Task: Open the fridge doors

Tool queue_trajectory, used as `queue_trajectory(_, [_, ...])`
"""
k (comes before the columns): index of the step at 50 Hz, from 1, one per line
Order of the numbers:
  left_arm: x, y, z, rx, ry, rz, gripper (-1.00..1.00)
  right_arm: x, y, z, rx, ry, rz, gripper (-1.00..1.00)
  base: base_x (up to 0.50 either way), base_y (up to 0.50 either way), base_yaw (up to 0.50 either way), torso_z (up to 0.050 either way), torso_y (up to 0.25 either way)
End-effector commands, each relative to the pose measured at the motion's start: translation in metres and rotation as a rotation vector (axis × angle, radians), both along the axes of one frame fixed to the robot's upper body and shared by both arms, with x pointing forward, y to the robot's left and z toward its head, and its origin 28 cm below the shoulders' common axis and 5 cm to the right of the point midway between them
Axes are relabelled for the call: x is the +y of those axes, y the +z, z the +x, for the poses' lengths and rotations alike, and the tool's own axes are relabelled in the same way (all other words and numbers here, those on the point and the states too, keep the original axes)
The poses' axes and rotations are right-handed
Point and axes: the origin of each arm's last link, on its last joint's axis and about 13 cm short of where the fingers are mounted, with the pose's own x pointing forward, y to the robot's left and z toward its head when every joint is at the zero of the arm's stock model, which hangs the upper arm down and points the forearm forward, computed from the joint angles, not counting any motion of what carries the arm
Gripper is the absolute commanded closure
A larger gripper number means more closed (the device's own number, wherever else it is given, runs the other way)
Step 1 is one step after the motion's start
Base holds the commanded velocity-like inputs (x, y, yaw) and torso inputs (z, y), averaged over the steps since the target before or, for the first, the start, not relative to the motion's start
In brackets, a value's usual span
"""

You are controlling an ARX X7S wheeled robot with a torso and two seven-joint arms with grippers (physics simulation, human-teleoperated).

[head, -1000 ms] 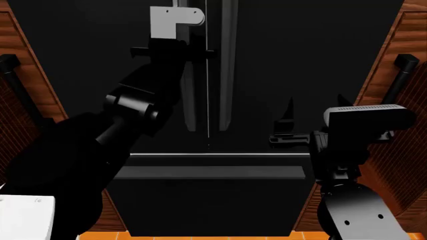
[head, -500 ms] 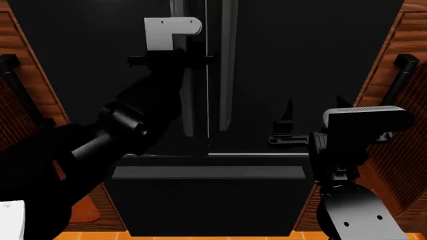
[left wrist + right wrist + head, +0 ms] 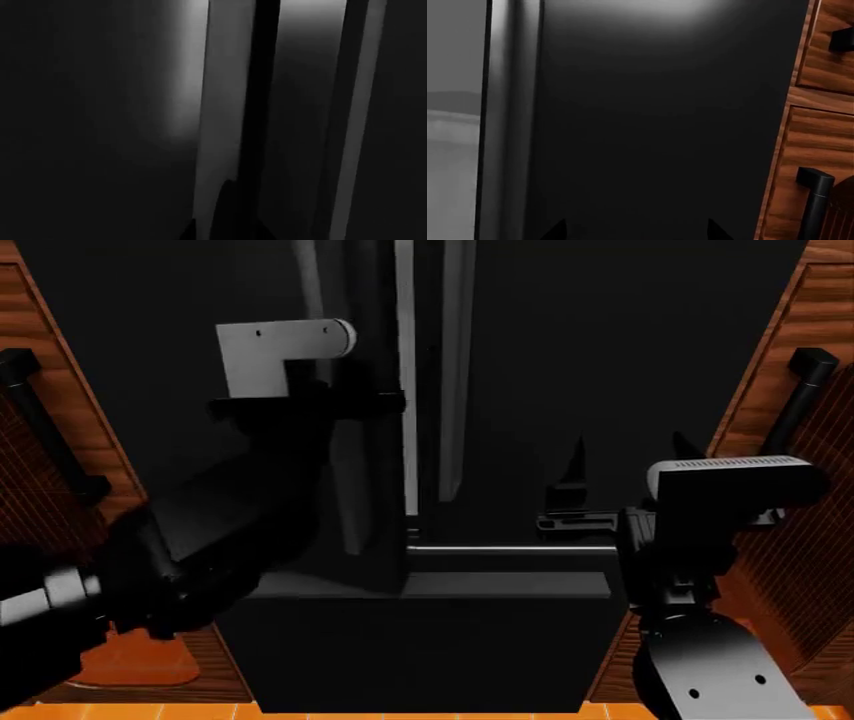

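Two tall glossy black fridge doors fill the head view. The left door (image 3: 160, 300) stands slightly ajar, and a pale strip (image 3: 404, 390) shows along the middle seam. My left gripper (image 3: 363, 400) (image 3: 227, 235) is shut on the left door's vertical grey handle (image 3: 350, 490) (image 3: 223, 75). The right door (image 3: 641, 340) (image 3: 660, 100) is flush, and its handle (image 3: 454, 390) (image 3: 517, 125) is untouched. My right gripper (image 3: 630, 452) (image 3: 635, 232) hangs open, facing the right door panel beside that handle, with nothing between its fingers.
Below the doors is a wide black drawer front (image 3: 427, 640) with a horizontal handle (image 3: 521, 552). Brown wooden cabinets flank the fridge, with black bar handles at left (image 3: 34, 430) and right (image 3: 801, 390) (image 3: 814, 200). Orange floor (image 3: 400, 710) shows at the bottom.
My left arm has drawn back and to the left with the handle in its grip. The left door has swung outward and a pale gap has opened at the seam. The right arm has not moved.
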Motion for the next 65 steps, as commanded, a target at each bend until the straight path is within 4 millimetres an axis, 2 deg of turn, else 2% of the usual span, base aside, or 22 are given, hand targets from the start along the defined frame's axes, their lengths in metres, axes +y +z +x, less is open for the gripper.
queue_trajectory(1, [0.026,0.021,-0.026,-0.066,0.061,-0.123,1.00,0.000,0.001,-0.002,-0.003,0.014,0.020,-1.00,0.00,0.00,0.00,0.000,0.000])
queue_trajectory(8, [0.037,0.021,-0.050,-0.092,0.040,-0.131,1.00,0.001,0.001,-0.002,-0.004,0.016,0.020,-1.00,0.00,0.00,0.00,0.000,0.000])
queue_trajectory(17, [0.054,0.018,-0.065,-0.105,0.038,-0.139,1.00,0.001,0.001,-0.003,-0.006,0.016,0.017,-1.00,0.00,0.00,0.00,0.000,0.001])
queue_trajectory(22, [0.064,0.008,-0.075,-0.121,0.040,-0.136,1.00,0.001,-0.001,-0.001,-0.003,0.018,0.018,-1.00,0.00,0.00,0.00,0.000,0.000])
queue_trajectory(26, [0.075,0.011,-0.083,-0.141,0.059,-0.150,1.00,0.002,0.000,-0.001,-0.004,0.021,0.017,-1.00,0.00,0.00,0.00,0.000,0.000])
queue_trajectory(41, [0.089,0.011,-0.100,-0.172,0.103,-0.181,1.00,0.000,-0.001,-0.002,-0.004,0.022,0.019,-1.00,0.00,0.00,0.00,0.000,0.001])
queue_trajectory(42, [0.096,0.015,-0.106,-0.188,0.130,-0.194,1.00,0.002,0.001,-0.003,-0.005,0.026,0.017,-1.00,0.00,0.00,0.00,0.000,0.000])
queue_trajectory(65, [0.126,0.029,-0.126,-0.246,0.241,-0.266,1.00,0.003,0.001,-0.002,-0.004,0.030,0.015,-1.00,0.00,0.00,0.01,0.001,0.000])
